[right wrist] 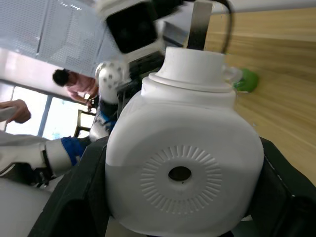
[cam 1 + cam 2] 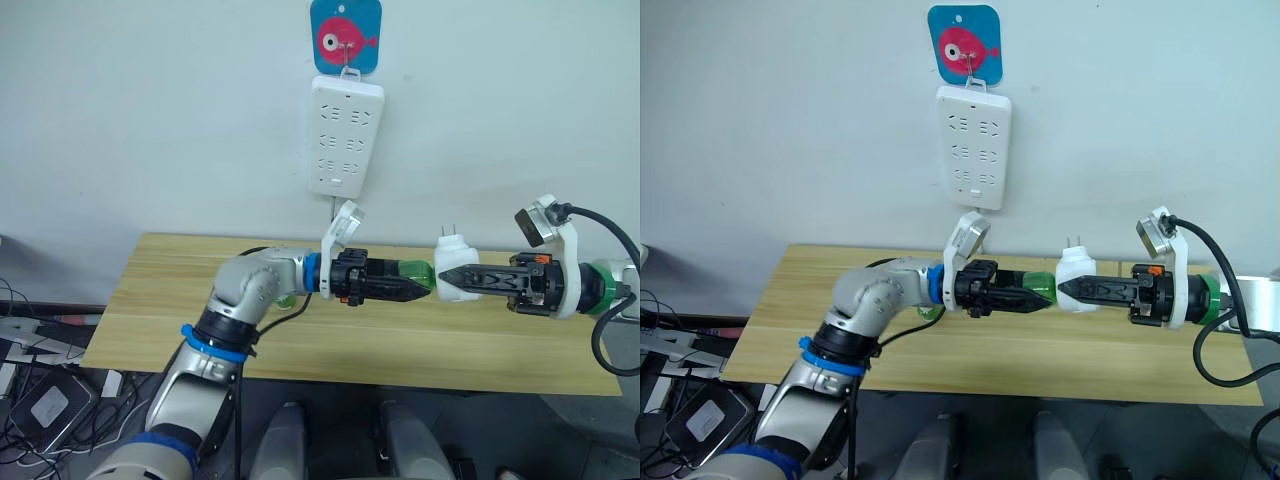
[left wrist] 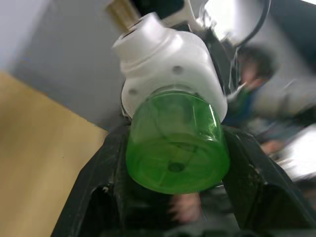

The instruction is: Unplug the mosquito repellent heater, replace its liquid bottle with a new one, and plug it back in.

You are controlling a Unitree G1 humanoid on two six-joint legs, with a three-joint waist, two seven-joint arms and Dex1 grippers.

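A: Claws first. Left claw (image 2: pixel 415 287)?
B: Clamped on green bottle (image 2: pixel 418 272), fingers (image 3: pixel 106 163) either side of its base. Held level above table (image 2: pixel 150 300), pointing twd right claw.

A: Right claw (image 2: pixel 447 276)?
B: Closed round white heater (image 2: pixel 452 262). Fingers (image 1: pixel 81 197) pressing its flanks, vented round face twd wrist cam, prongs sticking up.

A: Bottle & heater – touching?
B: Joined, neck end in heater's collar. Can't tell if screwed tight.

A: Where's heater overall?
B: Mid-air over table centre, between both claws, unplugged, well below power strip (image 2: pixel 346 136).

A: Further out?
B: Strip hanging on wall from hook w/ fish sticker (image 2: pixel 345 37), sockets bare. Second green bottle (image 1: pixel 245 79) standing on table.
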